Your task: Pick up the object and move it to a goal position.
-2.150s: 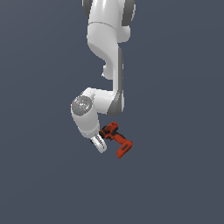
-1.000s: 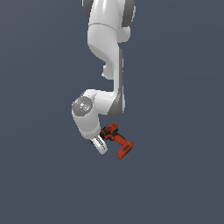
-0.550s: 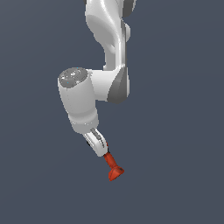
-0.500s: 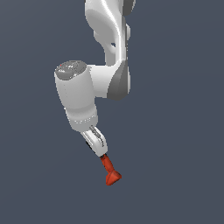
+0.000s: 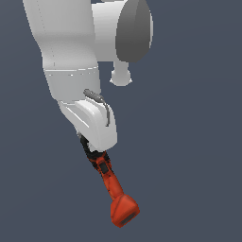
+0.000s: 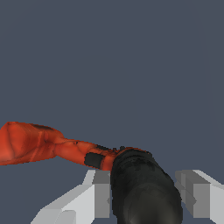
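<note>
My gripper [image 6: 142, 192] is clamped on the black nose of the red-orange cordless drill [image 5: 113, 188], a finger [image 6: 94, 192] on either side of it. Only the wrist view shows this grip; in the exterior view my white wrist housing [image 5: 92, 123] hides the fingers. There the drill hangs clear below my hand, its boxy battery base [image 5: 124, 211] lowest and tilted toward the exterior view's right. No lettering is legible. My arm [image 5: 66, 42] reaches steeply downward.
</note>
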Tool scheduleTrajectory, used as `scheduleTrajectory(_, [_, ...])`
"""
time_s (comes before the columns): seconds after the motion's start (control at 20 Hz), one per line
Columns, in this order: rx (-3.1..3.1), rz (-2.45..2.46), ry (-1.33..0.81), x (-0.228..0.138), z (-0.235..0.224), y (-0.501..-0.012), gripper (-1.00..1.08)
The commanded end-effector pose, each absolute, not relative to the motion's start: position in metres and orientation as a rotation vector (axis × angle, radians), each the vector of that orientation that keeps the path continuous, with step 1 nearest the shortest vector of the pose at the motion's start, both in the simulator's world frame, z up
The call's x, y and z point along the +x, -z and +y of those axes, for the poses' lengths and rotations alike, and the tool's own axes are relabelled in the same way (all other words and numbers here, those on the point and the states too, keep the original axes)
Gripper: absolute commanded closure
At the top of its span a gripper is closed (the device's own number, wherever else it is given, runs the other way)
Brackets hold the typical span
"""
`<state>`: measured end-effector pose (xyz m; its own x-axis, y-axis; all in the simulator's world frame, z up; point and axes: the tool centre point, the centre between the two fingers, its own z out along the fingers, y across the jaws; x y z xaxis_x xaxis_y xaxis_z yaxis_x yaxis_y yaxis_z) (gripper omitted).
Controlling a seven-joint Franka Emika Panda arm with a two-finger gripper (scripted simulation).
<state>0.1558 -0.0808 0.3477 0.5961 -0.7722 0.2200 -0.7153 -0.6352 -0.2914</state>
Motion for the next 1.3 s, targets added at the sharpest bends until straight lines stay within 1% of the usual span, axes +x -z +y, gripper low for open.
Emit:
scheduleTrajectory(0.0, [-2.629, 1.234, 0.534, 0.159, -0.080, -0.374, 1.08])
scheduleTrajectory(0.2, [-2.621, 1.229, 0.551, 0.161, -0.080, -0.385, 1.08])
scheduleTrajectory(0.45, [-2.630, 1.234, 0.532, 0.160, -0.080, -0.374, 1.08])
scheduleTrajectory(0.7, [-2.630, 1.234, 0.532, 0.156, -0.077, -0.377, 1.08])
scheduleTrajectory(0.95, [-2.630, 1.234, 0.532, 0.145, -0.069, -0.387, 1.08])
scheduleTrajectory(1.25, [-2.629, 1.233, 0.531, 0.120, -0.051, -0.409, 1.08])
